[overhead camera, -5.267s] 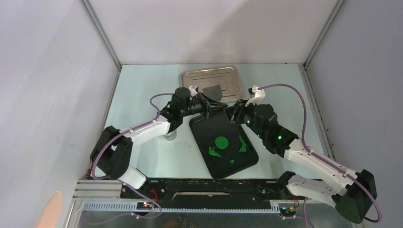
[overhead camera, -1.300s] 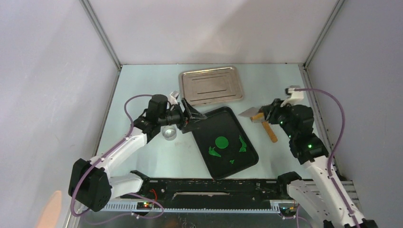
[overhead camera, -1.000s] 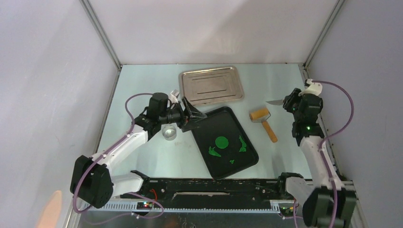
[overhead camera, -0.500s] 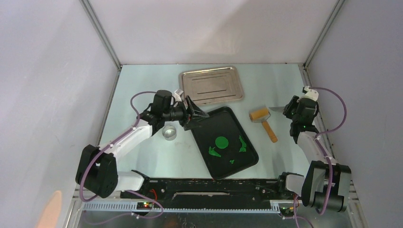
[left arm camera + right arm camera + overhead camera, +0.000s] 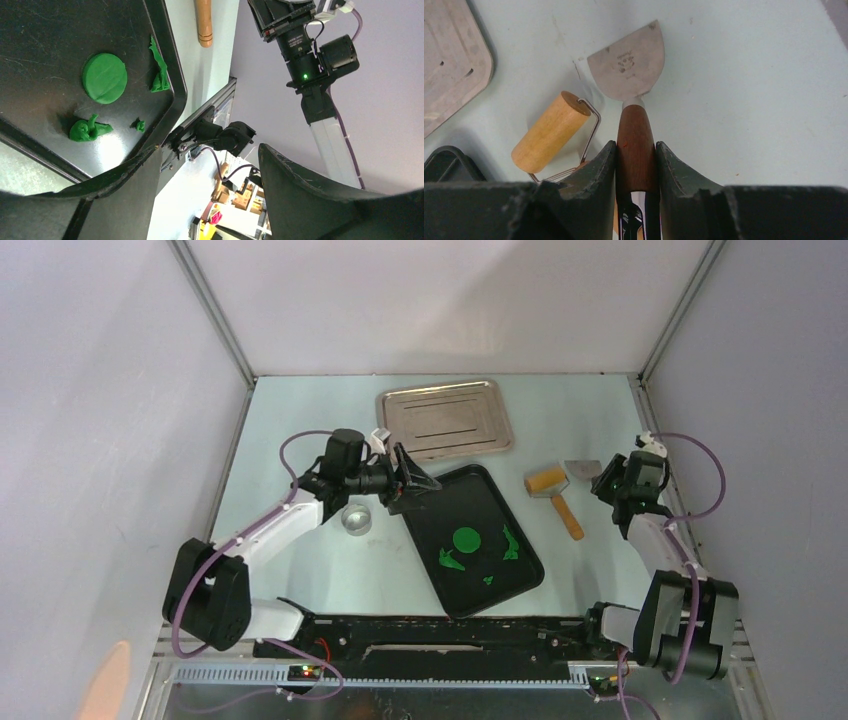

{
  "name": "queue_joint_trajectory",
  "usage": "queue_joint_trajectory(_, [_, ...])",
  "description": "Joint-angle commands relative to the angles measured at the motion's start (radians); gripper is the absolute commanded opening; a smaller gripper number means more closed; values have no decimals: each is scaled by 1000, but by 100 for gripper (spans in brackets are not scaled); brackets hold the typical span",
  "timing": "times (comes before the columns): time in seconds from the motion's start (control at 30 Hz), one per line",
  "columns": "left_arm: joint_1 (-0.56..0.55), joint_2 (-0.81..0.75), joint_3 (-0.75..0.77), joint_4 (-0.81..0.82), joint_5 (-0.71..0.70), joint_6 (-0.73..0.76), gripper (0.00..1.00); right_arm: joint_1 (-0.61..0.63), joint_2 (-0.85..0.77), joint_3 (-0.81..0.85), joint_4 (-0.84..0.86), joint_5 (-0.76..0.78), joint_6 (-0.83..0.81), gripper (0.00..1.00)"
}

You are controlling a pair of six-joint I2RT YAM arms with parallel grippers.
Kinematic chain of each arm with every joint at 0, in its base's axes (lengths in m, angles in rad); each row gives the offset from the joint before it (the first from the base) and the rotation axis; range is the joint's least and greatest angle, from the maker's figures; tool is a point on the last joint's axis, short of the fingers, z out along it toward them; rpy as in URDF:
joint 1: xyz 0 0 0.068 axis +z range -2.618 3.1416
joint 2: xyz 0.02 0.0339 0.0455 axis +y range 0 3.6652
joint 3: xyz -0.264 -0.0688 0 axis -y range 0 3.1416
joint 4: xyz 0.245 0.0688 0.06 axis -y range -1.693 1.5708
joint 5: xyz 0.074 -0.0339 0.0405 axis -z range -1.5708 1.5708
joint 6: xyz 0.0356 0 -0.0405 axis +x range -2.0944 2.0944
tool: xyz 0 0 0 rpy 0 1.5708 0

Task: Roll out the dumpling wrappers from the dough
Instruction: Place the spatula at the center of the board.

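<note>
1. The left hand [image 5: 412, 481] hangs over the far left corner of the flat black plastic tray [image 5: 455, 502]. Its two fingers stand well apart, with nothing between them.
2. The right hand [image 5: 635, 145] is clamped on the brown wooden handle of the steel-bladed scraper [image 5: 628, 62], over the right side of the pale green bench [image 5: 290, 430].
3. The scraper's blade lies low, just beside the tan wooden roller with a wire frame [image 5: 547, 482]. Whether the blade touches the bench cannot be told.
4. The roller rests on the bench between the black tray and the right hand, and neither hand holds it.
5. The thin round bright green dough disc [image 5: 467, 539] lies flat near the middle of the black tray, well apart from both hands.
6. Jagged green dough scraps [image 5: 449, 559] lie around the disc: one on its near left, one by the tray's right rim, and a small crumb nearer the arm bases.
7. A rectangular silver metal tray [image 5: 445, 420] sits on the far side of the bench, just beyond the black tray.
8. A small round silvery cup [image 5: 356, 520] stands on the bench left of the black tray, beside the left arm.
</note>
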Motion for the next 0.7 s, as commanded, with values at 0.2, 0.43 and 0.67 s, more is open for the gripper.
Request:
queue_joint_trajectory(0.2, [5,-6,-31,47,28,21,73,-15,260,166,-311,-146,-34,22])
queue_joint_trajectory(0.43, [6,-11,-37,45,23,20,73,-4,302,173,-307,-118,-48,34])
queue_joint_trajectory(0.67, [6,-5,-39,53,24,14,73,48,330,215,-375,21,-72,51])
